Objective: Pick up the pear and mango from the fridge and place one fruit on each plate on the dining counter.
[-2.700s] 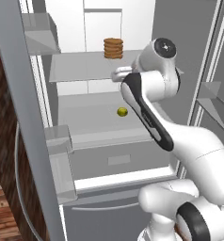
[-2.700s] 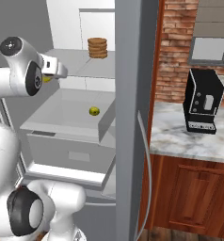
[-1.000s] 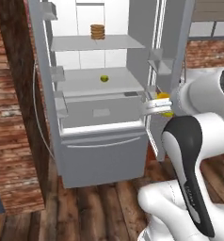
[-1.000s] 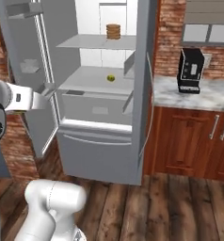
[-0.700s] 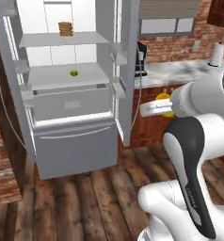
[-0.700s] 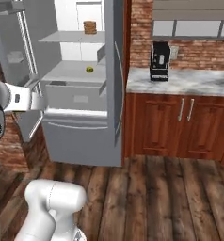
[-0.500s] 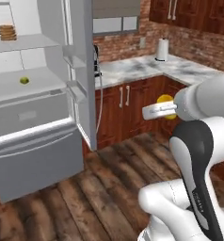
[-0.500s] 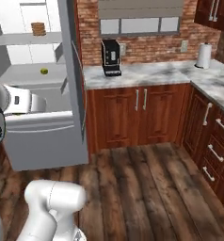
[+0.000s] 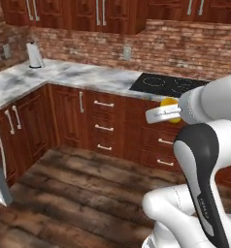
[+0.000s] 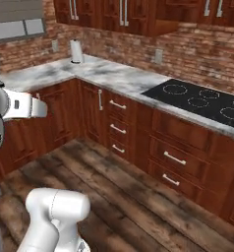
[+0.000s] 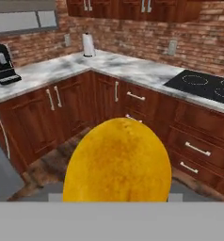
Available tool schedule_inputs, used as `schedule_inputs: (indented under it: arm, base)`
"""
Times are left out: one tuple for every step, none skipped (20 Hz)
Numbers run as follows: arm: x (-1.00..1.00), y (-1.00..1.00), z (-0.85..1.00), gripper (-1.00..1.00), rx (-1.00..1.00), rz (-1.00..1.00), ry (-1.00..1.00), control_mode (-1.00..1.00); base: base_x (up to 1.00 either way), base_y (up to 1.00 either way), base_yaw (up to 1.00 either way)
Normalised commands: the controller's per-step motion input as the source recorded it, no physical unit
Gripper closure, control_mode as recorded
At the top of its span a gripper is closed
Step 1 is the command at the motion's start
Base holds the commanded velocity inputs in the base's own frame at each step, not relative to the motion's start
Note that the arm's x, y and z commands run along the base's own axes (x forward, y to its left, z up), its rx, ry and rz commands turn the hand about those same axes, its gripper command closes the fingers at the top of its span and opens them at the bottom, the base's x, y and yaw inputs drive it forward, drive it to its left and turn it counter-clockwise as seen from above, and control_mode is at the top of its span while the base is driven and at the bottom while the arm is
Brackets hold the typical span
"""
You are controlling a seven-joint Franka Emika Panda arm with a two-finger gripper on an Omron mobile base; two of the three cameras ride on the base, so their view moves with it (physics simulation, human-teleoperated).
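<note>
Holding the mango (image 11: 117,160) tight, the pincer (image 9: 169,111) keeps the orange fruit up in the air so it will not drop on the way. Off to the right, along the brick wall, runs the counter (image 9: 83,77) with the black cooktop (image 9: 173,85), not the place for plates.

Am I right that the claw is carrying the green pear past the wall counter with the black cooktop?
Not quite: the fruit in the claw is the orange-yellow mango, not the green pear. The hand view shows it large and orange right in front of the camera, and the left base view shows it at the claw's tip. The rest holds: the wall counter with the black cooktop lies ahead.
</note>
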Motion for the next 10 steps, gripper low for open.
schedule_inputs:
  arm:
    - [0.00, 0.00, 0.00, 1.00, 0.00, 0.00, 0.00, 1.00]
    - [0.00, 0.00, 0.00, 1.00, 0.00, 0.00, 0.00, 1.00]
    - [0.00, 0.00, 0.00, 1.00, 0.00, 0.00, 0.00, 1.00]
    - [0.00, 0.00, 0.00, 1.00, 0.00, 0.00, 0.00, 1.00]
    - [0.00, 0.00, 0.00, 1.00, 0.00, 0.00, 0.00, 1.00]
    - [0.00, 0.00, 0.00, 1.00, 0.00, 0.00, 0.00, 1.00]
    - [0.00, 0.00, 0.00, 1.00, 0.00, 0.00, 0.00, 1.00]
    - [0.00, 0.00, 0.00, 1.00, 0.00, 0.00, 0.00, 1.00]
    - [0.00, 0.00, 0.00, 1.00, 0.00, 0.00, 0.00, 1.00]
    - [0.00, 0.00, 0.00, 1.00, 0.00, 0.00, 0.00, 1.00]
  base:
    - [0.00, 0.00, -1.00]
    - [0.00, 0.00, -1.00]
    - [0.00, 0.00, -1.00]
    - [0.00, 0.00, -1.00]
    - [0.00, 0.00, -1.00]
    - [0.00, 0.00, -1.00]
    - [0.00, 0.00, -1.00]
    - [0.00, 0.00, -1.00]
    - [0.00, 0.00, -1.00]
    - [0.00, 0.00, -1.00]
